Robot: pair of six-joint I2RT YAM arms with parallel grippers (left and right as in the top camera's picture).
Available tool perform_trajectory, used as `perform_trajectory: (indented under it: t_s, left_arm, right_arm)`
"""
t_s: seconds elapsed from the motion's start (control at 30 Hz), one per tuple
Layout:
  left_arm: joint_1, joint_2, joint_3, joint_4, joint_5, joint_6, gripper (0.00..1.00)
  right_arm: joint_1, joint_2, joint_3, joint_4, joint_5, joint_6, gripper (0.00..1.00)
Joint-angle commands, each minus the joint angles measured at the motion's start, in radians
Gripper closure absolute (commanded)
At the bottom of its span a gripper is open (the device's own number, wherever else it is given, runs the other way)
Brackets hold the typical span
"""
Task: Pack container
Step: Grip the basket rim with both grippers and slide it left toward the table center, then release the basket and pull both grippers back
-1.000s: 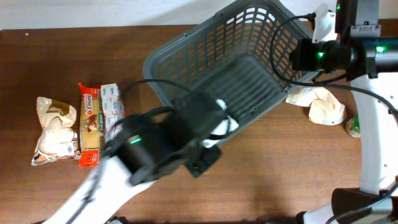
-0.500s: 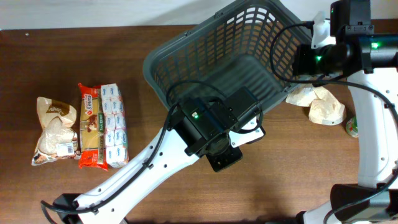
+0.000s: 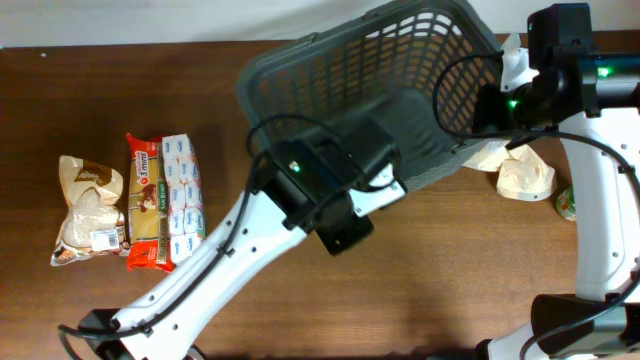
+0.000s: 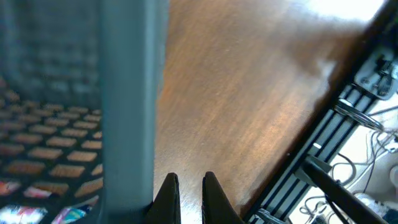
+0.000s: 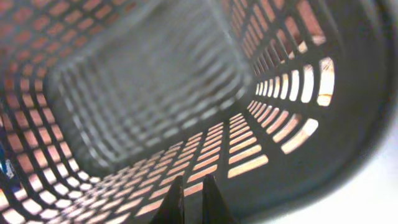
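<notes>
The container [image 3: 300,55], a large dark grey lattice basket, sits tilted at the back centre-right with nothing visible inside. My left gripper [image 4: 188,196] is shut and empty. It is well above the table, its left finger against the outside of the basket's thick rim [image 4: 127,93]. In the overhead view the left arm [image 3: 330,185] reaches to the basket's near side. My right gripper [image 5: 193,196] is shut, with its fingertips just inside the basket's mouth, pointing at the slotted wall [image 5: 124,93]. In the overhead view it is at the basket's right rim [image 3: 492,105].
Three packs lie at the left: a beige bag [image 3: 85,210], a red packet [image 3: 145,200] and a white-blue pack [image 3: 183,195]. Crumpled beige bags [image 3: 522,172] and a green can [image 3: 568,205] lie right of the basket. The table edge [image 4: 323,124] is near.
My left arm lowered slightly at the basket's near rim. The basket shifted up and to the right and tilted more. My right gripper stayed at the right rim.
</notes>
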Motion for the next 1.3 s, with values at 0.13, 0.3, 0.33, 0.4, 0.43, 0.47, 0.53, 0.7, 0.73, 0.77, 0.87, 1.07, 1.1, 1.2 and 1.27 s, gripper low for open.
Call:
perform_trajectory:
  t_s: [0.13,0.3,0.33,0.4,0.43,0.47,0.53,0.7,0.73,0.77,0.87,1.07,1.1,1.2,1.27]
  left_arm:
    - [0.113,0.000,0.006,-0.011,-0.063,0.017,0.98]
    - [0.150,0.000,0.006,-0.011,-0.093,0.017,0.98]
    - [0.160,0.000,0.006,-0.010,-0.097,0.017,0.98]
    - [0.178,0.000,0.006,-0.007,-0.103,0.017,0.98]
    - [0.188,0.000,0.006,-0.006,-0.105,0.017,0.98]
    - [0.198,0.000,0.006,-0.005,-0.104,0.017,0.98]
    - [0.215,0.000,0.006,-0.008,-0.103,0.016,0.98]
    - [0.223,-0.004,0.006,-0.030,-0.099,0.016,0.98]
    - [0.223,-0.010,0.008,-0.042,-0.086,0.016,0.98]
    - [0.223,-0.016,0.010,-0.052,-0.073,0.014,0.98]
    - [0.223,-0.047,0.031,-0.089,-0.041,-0.008,0.98]
    - [0.227,-0.163,0.114,-0.110,-0.053,-0.053,0.95]
    - [0.231,-0.186,0.126,-0.106,-0.061,-0.052,0.92]
    - [0.260,-0.260,0.148,-0.098,-0.107,-0.053,0.76]
    - [0.290,-0.300,0.148,-0.101,-0.135,-0.053,0.74]
  right_arm:
    - [-0.006,0.010,0.012,-0.065,0.019,-0.007,0.96]
    - [-0.006,0.009,0.012,-0.108,0.017,-0.007,0.96]
    - [-0.006,0.009,0.012,-0.116,0.017,-0.007,0.96]
    - [-0.006,0.009,0.012,-0.130,0.017,-0.007,0.96]
    - [-0.006,0.009,0.012,-0.134,0.016,-0.007,0.96]
    - [-0.006,0.008,0.012,-0.138,0.016,-0.007,0.96]
    - [-0.006,0.007,0.012,-0.140,0.016,-0.007,0.96]
    - [-0.006,-0.007,0.013,-0.100,0.016,-0.006,0.96]
    - [-0.006,-0.015,0.014,-0.076,0.016,-0.006,0.96]
    - [-0.006,-0.024,0.015,-0.049,0.016,-0.006,0.96]
    - [-0.008,-0.046,0.035,0.024,0.017,-0.006,0.96]
    - [-0.043,-0.069,0.153,0.140,0.017,0.005,0.96]
    - [-0.057,-0.069,0.176,0.153,0.018,0.005,0.96]
    - [-0.118,-0.069,0.199,0.186,0.026,0.021,0.96]
    - [-0.173,-0.060,0.196,0.182,0.043,0.066,0.96]
